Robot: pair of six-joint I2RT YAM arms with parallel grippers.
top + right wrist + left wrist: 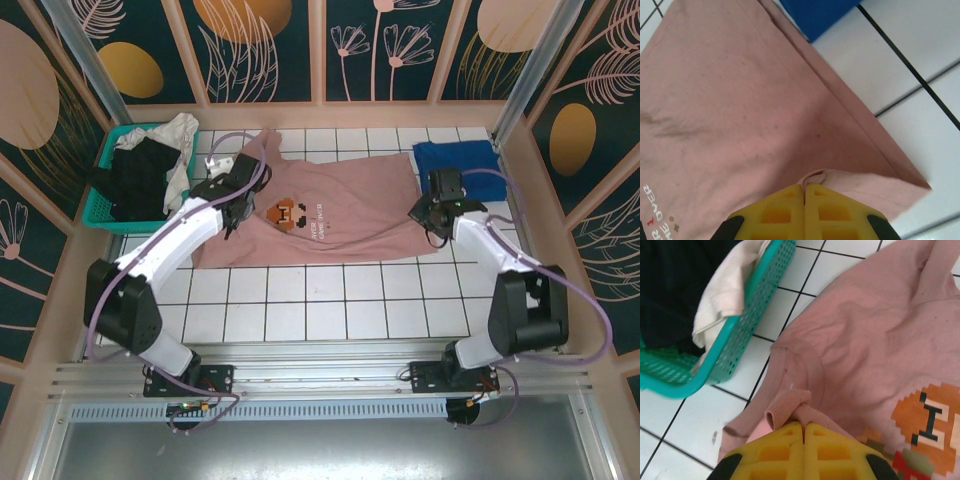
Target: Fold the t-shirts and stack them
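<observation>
Left tool [803,426] near teal basket [742,332], right tool [804,187] by blue tee [816,15]

White-tiled table [330,310], dark floral walls [270,50]

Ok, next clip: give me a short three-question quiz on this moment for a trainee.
1. True or false: the left gripper and the right gripper are each shut on cloth of the pink t-shirt.
2. What lies in the teal basket? A) black and white clothes B) a pink towel C) folded blue jeans
3. On which arm's side of the table does the folded blue t-shirt lie?
Key: 1 true; 2 A; 3 right.
</observation>
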